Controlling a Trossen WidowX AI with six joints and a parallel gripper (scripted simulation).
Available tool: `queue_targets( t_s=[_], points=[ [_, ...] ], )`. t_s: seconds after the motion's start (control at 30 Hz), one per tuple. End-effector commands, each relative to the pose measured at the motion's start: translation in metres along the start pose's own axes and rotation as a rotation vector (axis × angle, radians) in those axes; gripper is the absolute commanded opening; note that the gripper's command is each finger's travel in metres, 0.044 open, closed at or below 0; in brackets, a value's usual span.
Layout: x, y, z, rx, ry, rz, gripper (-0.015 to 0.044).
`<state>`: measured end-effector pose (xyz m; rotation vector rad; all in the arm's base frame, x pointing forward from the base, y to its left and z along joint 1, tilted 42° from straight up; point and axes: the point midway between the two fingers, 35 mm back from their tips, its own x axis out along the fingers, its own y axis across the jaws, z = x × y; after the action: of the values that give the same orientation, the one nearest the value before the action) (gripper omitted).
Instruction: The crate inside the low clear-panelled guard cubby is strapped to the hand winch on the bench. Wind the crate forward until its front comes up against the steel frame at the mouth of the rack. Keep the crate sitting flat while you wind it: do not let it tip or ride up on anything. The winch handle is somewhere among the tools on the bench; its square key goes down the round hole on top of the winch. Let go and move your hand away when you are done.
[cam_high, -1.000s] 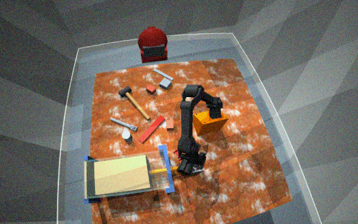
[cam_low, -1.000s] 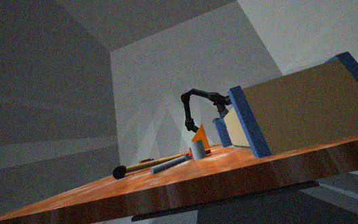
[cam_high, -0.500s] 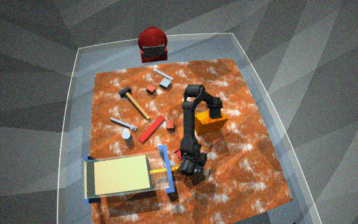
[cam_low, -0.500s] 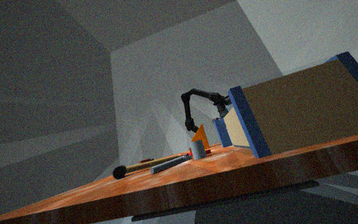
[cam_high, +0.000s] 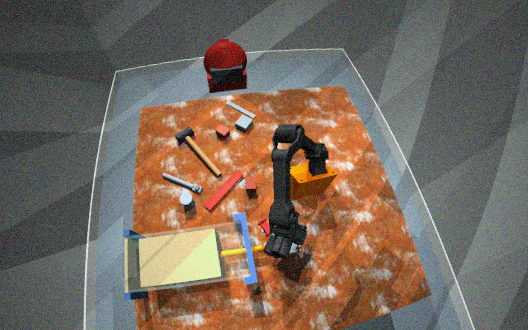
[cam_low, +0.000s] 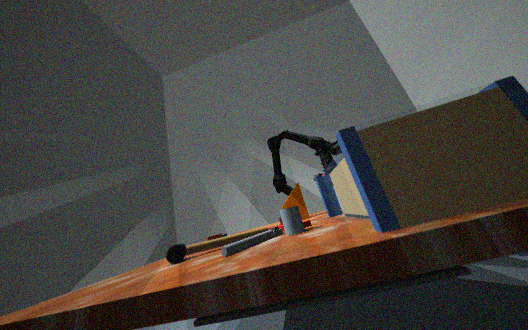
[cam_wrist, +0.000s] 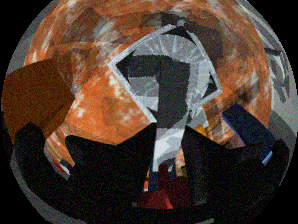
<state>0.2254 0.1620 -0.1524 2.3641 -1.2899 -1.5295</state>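
The tan crate (cam_high: 180, 257) (cam_low: 350, 192) sits flat inside the clear-panelled cubby (cam_high: 230, 235). Its front stands a little back from the blue steel frame (cam_high: 246, 250) (cam_low: 367, 180) at the mouth. A yellow strap (cam_high: 239, 251) runs from the crate through the frame toward the winch. The winch shows as a grey square block in the wrist view (cam_wrist: 196, 50) and is hidden under my hand in the top and exterior views. My gripper (cam_high: 285, 248) (cam_low: 330, 162) (cam_wrist: 168, 127) points down over the winch and is shut on the grey winch handle (cam_wrist: 165, 145).
Tools lie on the bench behind the cubby: a hammer (cam_high: 198, 151), a grey bar (cam_high: 182, 183), a red bar (cam_high: 223, 190), a grey cylinder (cam_high: 187, 200) and small red and grey blocks. An orange block (cam_high: 311, 181) stands at the arm's base. A red wedge (cam_high: 263, 226) lies by the frame.
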Motion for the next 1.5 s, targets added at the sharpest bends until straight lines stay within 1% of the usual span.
queue_targets(
  t_s=[0.0, 0.87, 1.47],
  points=[
    [0.001, 0.002, 0.001, 0.039, 0.000, 0.003, 0.0000],
    [0.003, 0.014, 0.003, 0.310, 0.010, 0.028, 0.0000],
    [0.012, 0.013, 0.003, 0.267, 0.013, 0.023, 0.0000]
  ],
)
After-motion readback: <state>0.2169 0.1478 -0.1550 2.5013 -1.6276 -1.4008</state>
